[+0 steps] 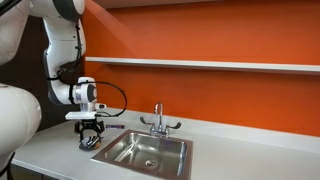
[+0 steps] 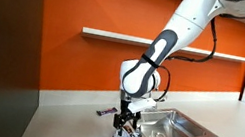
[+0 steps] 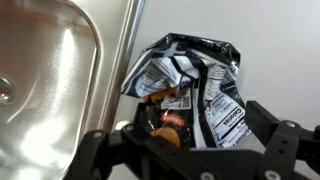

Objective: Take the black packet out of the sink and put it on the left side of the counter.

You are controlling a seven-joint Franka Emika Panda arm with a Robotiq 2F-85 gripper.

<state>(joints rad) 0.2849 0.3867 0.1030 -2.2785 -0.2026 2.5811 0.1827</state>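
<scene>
the arm (image 2: 155,54) bends down from above, wrist vertical, the gripper (image 1: 91,140) lowered to the counter (image 1: 240,150) just beside the sink (image 1: 145,150), on the left side. in the wrist view its fingers (image 3: 100,150) are spread wide, straddling the black packet (image 3: 190,85), which lies crumpled on the white counter next to the sink's rim. behind runs an orange wall (image 1: 200,30) with a white shelf (image 1: 200,64).
</scene>
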